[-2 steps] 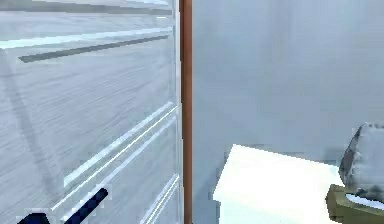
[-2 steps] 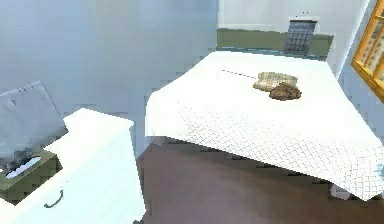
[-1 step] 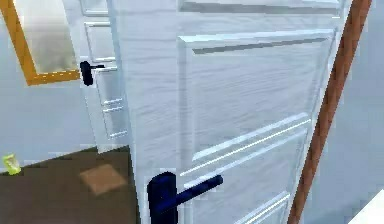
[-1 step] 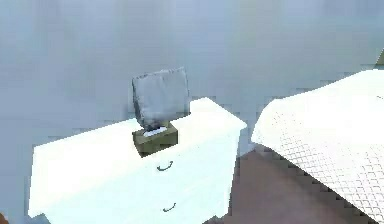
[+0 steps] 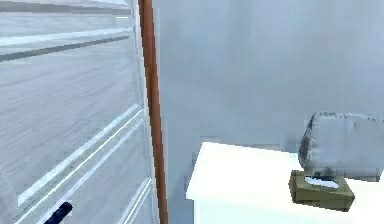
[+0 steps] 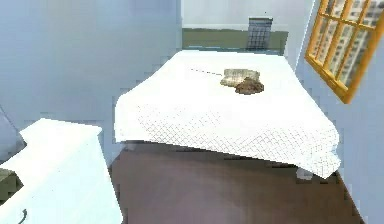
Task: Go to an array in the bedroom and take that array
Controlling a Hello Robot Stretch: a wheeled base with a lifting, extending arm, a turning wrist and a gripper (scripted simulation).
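Jaws: we cannot tell their state. Close in, the door (image 5: 70,110) and the white table (image 5: 240,175) flank us, so a careless turn could clip either. Farther out, a tan-brown lump (image 6: 243,81) lies on the bed (image 6: 190,125), possibly the array; if we misread it, the approach is wasted.

A short dark stub (image 5: 60,212), rounded and faintly blue, juts in low at the forward view's left, before the white panelled door (image 5: 70,110). A similar dark sliver (image 6: 20,215) sits by the white bench (image 6: 60,160). Whether either belongs to the robot cannot be told.
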